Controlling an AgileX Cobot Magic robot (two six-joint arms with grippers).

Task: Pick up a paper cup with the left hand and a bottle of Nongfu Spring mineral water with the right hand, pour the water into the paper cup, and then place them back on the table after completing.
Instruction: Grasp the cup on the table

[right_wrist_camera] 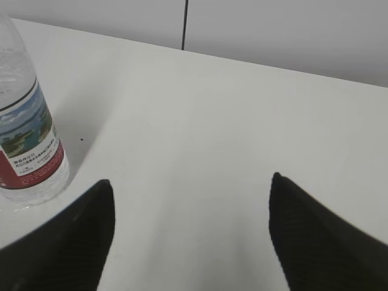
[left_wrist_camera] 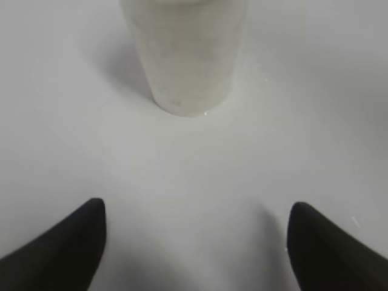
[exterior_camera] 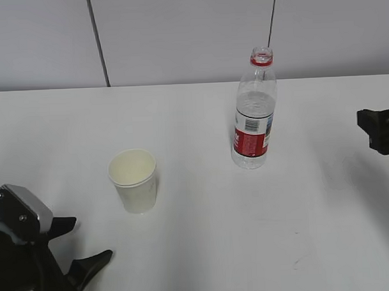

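A white paper cup (exterior_camera: 134, 179) stands upright on the white table (exterior_camera: 204, 234), left of centre. It fills the top of the left wrist view (left_wrist_camera: 185, 54). A clear uncapped water bottle (exterior_camera: 253, 115) with a red label stands upright right of centre; it shows at the left edge of the right wrist view (right_wrist_camera: 27, 139). My left gripper (exterior_camera: 92, 241) (left_wrist_camera: 194, 242) is open and empty at the lower left, a short way in front of the cup. My right gripper (right_wrist_camera: 191, 236) is open and empty; only part of that arm (exterior_camera: 380, 129) shows at the right edge, apart from the bottle.
A grey panelled wall (exterior_camera: 190, 34) with dark seams runs behind the table's far edge. A faint scuff (exterior_camera: 301, 262) marks the tabletop at the front right. Bare table lies between cup and bottle.
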